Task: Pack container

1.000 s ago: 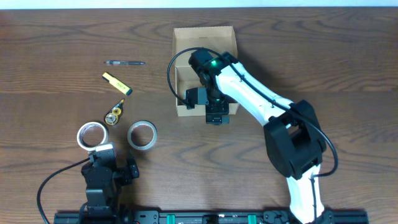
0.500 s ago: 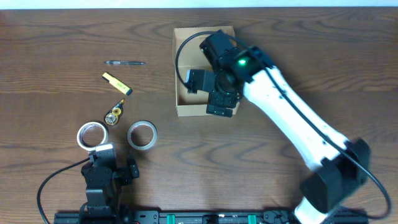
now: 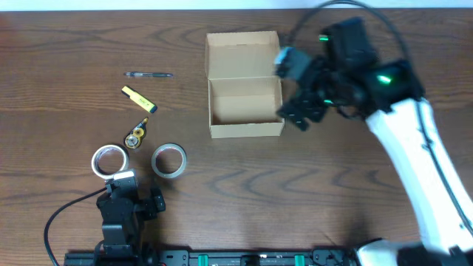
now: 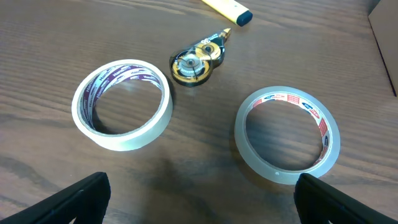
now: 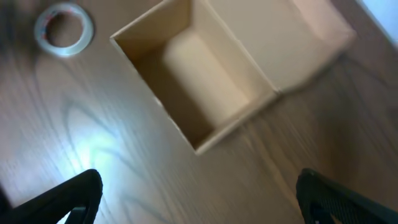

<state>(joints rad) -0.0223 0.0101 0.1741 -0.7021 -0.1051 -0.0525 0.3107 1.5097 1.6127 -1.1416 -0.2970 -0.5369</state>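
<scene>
The container (image 3: 247, 130) is a tan cardboard box at the table's back middle, open, with its flap lid laid back; its inside looks empty. It also shows in the right wrist view (image 5: 239, 127), blurred. My right gripper (image 3: 297, 116) is open and empty, just right of the box's right wall and above the table (image 5: 199, 199). My left gripper (image 3: 122, 186) is open and empty at the front left (image 4: 202, 202), just short of a white tape roll (image 4: 121, 104) and a clear tape roll (image 4: 287, 134).
Left of the box lie a pen (image 3: 148, 74), a yellow marker (image 3: 139, 100), a gold-and-black correction-tape dispenser (image 3: 135, 136), the white roll (image 3: 109, 160) and the clear roll (image 3: 168, 160). The right arm's white link crosses the table's right side.
My right gripper has pulled away from over the box's front and swung right, now beside the box's right wall. The box interior is uncovered. The left arm has not moved.
</scene>
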